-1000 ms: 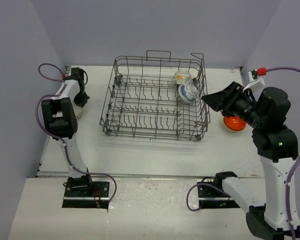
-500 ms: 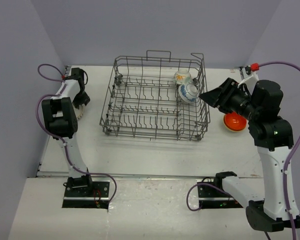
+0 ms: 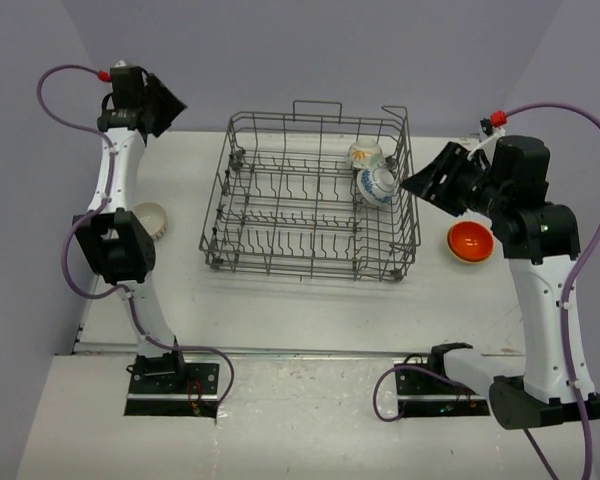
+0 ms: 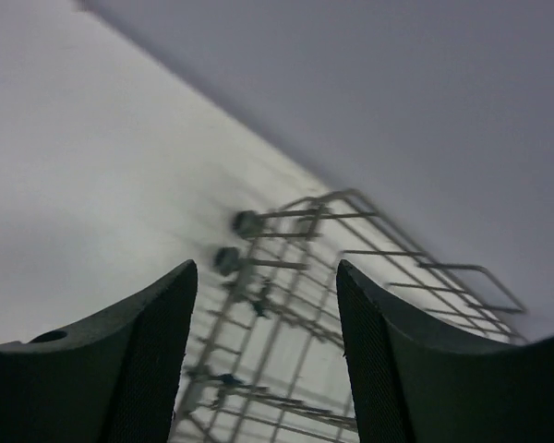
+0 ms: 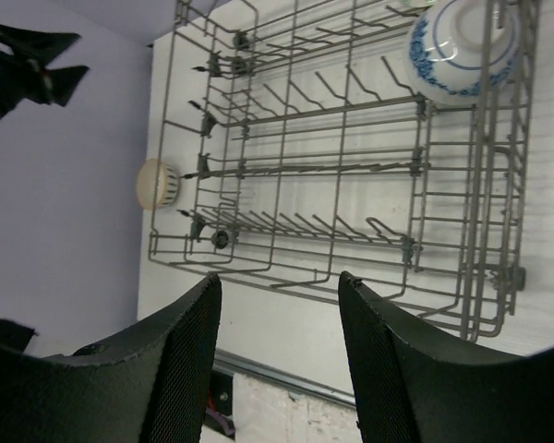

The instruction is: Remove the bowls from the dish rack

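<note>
Dish rack [image 3: 300, 200] mid-surface; two bowls sit in its far-right corner: blue-patterned bowl [image 3: 377, 185], yellowish bowl [image 3: 365, 153]. Both pincers apart, empty — left pincer [image 4: 265, 277] high over far-left corner, right pincer [image 5: 279, 281] beside rack's right wall. Watch your reach — right pincer may snag wire, tip rack, or knock orange bowl [image 3: 470, 241] at right edge.

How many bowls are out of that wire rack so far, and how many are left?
Two bowls look unloaded: the orange bowl right of the dish rack, a pale bowl left of it. Nothing is held: left gripper and right gripper are open. Left inside: a blue-patterned bowl and a yellow-patterned bowl.
</note>
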You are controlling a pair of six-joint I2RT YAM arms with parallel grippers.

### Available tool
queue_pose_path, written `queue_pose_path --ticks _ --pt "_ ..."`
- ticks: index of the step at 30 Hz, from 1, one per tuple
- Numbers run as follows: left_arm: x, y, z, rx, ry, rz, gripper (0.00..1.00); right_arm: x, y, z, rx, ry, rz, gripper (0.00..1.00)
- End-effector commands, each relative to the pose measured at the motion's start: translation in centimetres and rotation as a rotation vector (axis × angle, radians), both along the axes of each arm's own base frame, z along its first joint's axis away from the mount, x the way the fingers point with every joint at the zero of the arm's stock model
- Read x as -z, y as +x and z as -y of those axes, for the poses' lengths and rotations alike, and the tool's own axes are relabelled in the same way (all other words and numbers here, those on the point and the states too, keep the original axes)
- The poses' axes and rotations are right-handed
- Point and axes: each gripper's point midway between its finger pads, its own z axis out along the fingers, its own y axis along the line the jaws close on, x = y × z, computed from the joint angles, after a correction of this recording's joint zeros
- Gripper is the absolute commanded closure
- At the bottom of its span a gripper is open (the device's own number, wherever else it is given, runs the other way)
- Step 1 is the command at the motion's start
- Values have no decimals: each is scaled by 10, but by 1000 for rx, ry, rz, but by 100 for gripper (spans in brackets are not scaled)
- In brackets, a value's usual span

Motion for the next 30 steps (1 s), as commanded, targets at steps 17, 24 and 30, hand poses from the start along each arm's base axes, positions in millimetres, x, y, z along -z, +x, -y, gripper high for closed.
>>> queue_pose_path --ticks 17,24,30 --pt "-19 -2 412 994 -655 347 35 65 54 33 107 -243 -216 46" --pt "3 -7 424 991 -665 288 36 85 71 38 120 -272 -274 46" --pt "33 -19 434 955 -637 184 38 96 85 41 122 -280 -297 46"
